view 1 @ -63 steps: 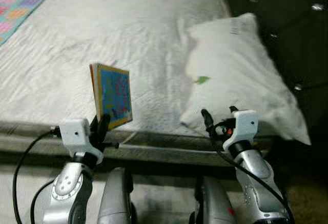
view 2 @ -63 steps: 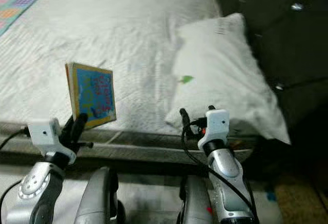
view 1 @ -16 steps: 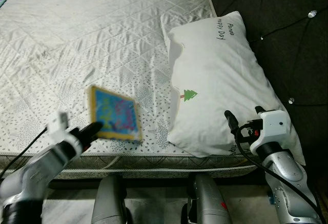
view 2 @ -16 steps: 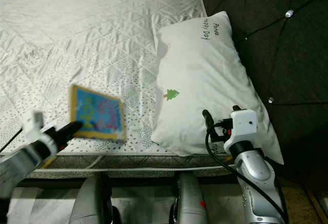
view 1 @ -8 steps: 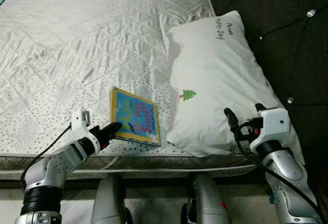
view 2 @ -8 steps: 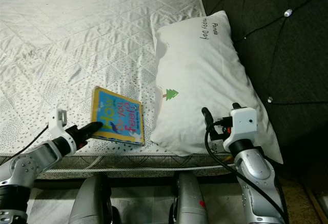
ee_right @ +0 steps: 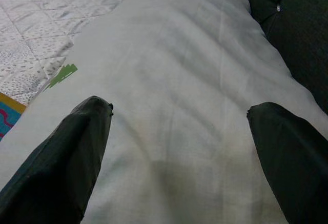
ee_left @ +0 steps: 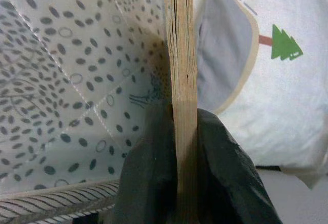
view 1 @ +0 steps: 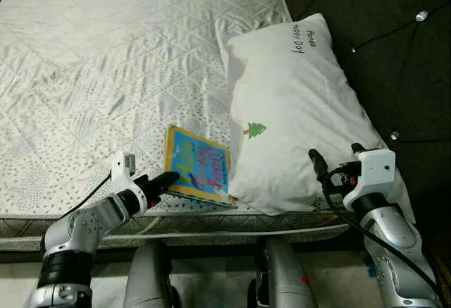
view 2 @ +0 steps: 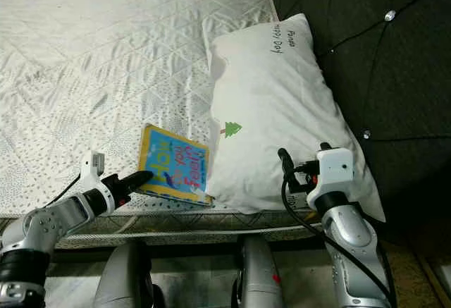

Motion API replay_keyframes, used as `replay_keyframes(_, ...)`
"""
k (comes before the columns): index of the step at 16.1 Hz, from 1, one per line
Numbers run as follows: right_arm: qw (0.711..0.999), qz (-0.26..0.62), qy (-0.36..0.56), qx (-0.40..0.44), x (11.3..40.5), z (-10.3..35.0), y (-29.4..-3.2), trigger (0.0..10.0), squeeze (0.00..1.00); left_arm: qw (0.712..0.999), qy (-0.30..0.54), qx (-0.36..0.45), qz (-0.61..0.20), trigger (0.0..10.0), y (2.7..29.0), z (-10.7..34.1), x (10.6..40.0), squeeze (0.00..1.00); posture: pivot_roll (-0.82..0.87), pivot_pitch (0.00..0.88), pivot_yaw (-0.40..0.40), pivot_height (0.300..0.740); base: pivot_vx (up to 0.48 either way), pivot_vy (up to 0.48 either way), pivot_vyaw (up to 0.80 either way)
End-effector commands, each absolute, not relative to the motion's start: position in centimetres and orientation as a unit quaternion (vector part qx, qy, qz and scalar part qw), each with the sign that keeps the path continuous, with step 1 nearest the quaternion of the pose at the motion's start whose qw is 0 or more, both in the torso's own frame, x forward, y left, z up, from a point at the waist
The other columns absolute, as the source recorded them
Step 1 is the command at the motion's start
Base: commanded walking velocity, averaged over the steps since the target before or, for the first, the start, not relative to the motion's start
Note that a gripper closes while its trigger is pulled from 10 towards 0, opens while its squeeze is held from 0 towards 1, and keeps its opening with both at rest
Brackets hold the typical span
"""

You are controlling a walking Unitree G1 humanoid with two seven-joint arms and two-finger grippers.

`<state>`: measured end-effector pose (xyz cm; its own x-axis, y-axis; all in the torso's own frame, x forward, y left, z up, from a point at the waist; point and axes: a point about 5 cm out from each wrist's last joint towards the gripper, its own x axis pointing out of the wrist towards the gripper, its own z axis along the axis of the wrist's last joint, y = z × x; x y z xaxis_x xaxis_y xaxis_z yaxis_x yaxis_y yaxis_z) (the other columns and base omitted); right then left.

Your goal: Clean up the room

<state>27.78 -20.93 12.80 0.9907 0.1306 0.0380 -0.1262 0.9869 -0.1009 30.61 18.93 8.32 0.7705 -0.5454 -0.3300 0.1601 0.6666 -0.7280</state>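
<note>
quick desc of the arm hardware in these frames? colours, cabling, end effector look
Both arms are silver metal with darker grey joint sections. Each wrist carries a white boxy housing, and loose black cables loop from it down the forearm. The right housing shows a small red spot. The left end effector and right end effector each have two long, matte black, tapered fingers with rounded tips.

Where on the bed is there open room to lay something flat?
The quilted mattress is bare left of the pillow and beyond the book. It is crowded at the near edge: the left hand grips the book against the pillow, and the right hand hovers open over the pillow's near end.
</note>
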Motion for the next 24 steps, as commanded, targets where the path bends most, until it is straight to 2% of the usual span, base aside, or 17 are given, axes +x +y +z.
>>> replay_keyframes(1,0.996,0.064,-0.024,-0.051,27.5,12.9,-20.9,10.0,0.00,0.866,0.286,-0.347,-0.219,10.0,18.8,8.2,30.4,0.00,-0.11,0.191,-0.032,0.595,0.000,0.000,0.00)
replay_keyframes(2,0.996,0.063,-0.024,-0.051,27.5,13.0,-21.0,10.0,0.00,0.865,0.289,-0.346,-0.222,10.0,18.8,8.1,30.3,0.57,-0.12,0.192,-0.034,0.595,0.000,0.000,0.00)
replay_keyframes(3,0.996,0.062,-0.024,-0.052,27.5,13.0,-21.1,10.0,0.00,0.866,0.290,-0.345,-0.219,10.0,18.8,8.0,30.4,1.00,-0.12,0.192,-0.034,0.595,0.000,0.000,0.00)
replay_keyframes(13,0.996,0.061,-0.025,-0.055,27.5,13.1,-21.2,10.0,0.00,0.901,0.238,-0.347,-0.106,10.0,22.1,7.9,31.9,1.00,-0.12,0.193,-0.035,0.595,0.000,0.000,0.00)
replay_keyframes(16,0.996,0.062,-0.025,-0.055,27.6,13.2,-21.2,10.0,0.00,0.901,0.239,-0.347,-0.104,10.0,22.1,7.8,32.0,1.00,-0.12,0.192,-0.035,0.595,0.000,0.000,0.00)
replay_keyframes(18,0.996,0.062,-0.026,-0.056,27.6,13.2,-21.2,10.0,0.00,0.908,0.241,-0.333,-0.077,10.0,22.5,7.2,32.0,1.00,-0.12,0.193,-0.035,0.595,0.000,0.000,0.00)
replay_keyframes(24,0.996,0.066,-0.027,-0.054,27.9,13.2,-20.9,10.0,0.00,0.927,0.206,-0.309,-0.062,10.0,22.5,7.5,32.0,1.00,-0.11,0.179,-0.034,0.595,0.000,0.000,0.00)
